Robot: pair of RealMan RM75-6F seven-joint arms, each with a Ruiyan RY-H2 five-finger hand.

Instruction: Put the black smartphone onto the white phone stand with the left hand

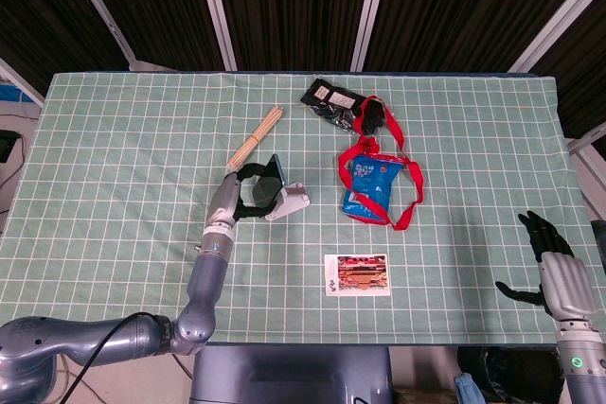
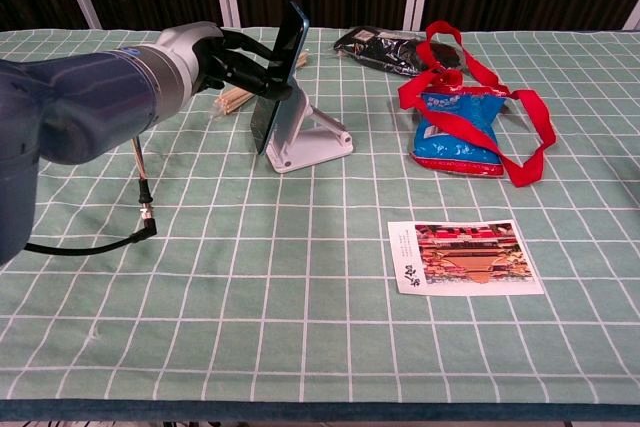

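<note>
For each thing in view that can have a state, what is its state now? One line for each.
black smartphone: held nearly upright, leaning against the stand.
white phone stand: unfolded, standing on the cloth.
left hand: grips the smartphone.
right hand: holds nothing, fingers apart, at the table's edge.
blue snack bag: lying flat.
chopsticks: bundled, lying flat.

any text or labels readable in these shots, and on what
None can be read for certain.
Card: dark characters down its left strip beside a red picture, too small to read.
Blue snack bag: print blurred.
Black packet: white label, unreadable.
Black smartphone in the left hand: no text visible.
</note>
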